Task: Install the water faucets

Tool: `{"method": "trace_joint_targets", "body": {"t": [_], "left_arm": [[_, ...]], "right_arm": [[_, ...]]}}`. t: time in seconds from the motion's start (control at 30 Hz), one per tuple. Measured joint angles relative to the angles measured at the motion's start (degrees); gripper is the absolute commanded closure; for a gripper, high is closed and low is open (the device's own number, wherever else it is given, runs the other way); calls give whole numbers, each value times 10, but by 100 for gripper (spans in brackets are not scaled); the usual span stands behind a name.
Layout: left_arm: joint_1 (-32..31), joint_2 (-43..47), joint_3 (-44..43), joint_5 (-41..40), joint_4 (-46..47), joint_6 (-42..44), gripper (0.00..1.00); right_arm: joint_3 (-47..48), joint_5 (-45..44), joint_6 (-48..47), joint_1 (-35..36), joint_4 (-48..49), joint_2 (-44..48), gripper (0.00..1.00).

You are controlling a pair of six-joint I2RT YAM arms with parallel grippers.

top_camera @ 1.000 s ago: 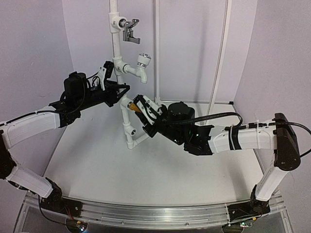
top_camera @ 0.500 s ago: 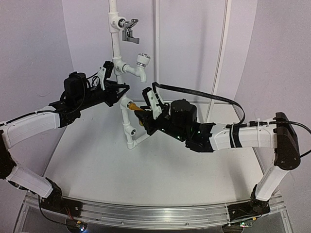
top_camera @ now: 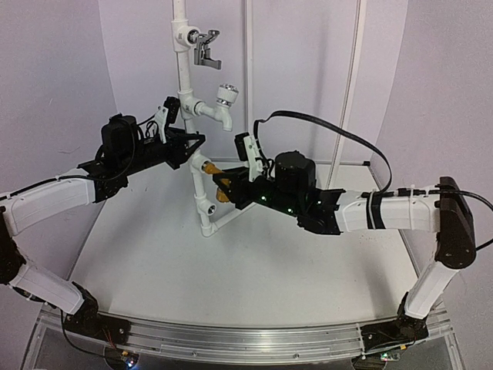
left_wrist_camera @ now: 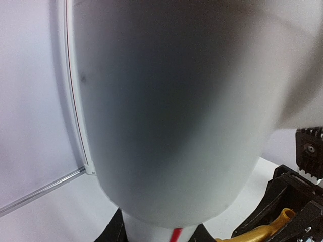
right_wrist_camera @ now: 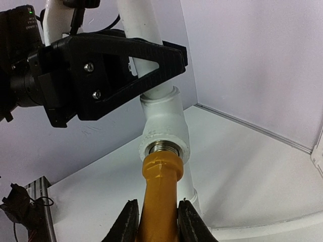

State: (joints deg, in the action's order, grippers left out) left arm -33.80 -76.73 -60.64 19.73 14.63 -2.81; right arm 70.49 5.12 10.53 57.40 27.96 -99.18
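Brass faucet (right_wrist_camera: 159, 201) clamped between right fingers (right_wrist_camera: 127, 224), threaded end in pipe fitting (right_wrist_camera: 164, 126).

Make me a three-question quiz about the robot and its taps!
1. Where is the brass tap's threaded end? A in a white fitting's mouth; B in a cup; C in a box.
2. How many other taps sit on the white pipe? A one; B two; C four.
3. The right gripper is: A open; B out of sight; C shut on the brass tap.
Answers: A, threads meet the fitting; B, a chrome tap and a white tap; C, fingers squeeze it.
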Motion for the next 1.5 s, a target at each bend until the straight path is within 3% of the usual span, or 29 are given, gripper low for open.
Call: {"method": "trace_joint_targets", "body": {"t": [0.87,1.27,1.5], "left_arm": [[-4,0,0,-28,0,-3,100],[-4,-1,0,-34,0,-2,100],[-4,-1,0,-38,0,0,100]], "right_arm": [[38,208,233,-77,-23,-24,100],[36,259,396,-92,28,-44,100],[16,277,517,-99,108,-61,100]]}}
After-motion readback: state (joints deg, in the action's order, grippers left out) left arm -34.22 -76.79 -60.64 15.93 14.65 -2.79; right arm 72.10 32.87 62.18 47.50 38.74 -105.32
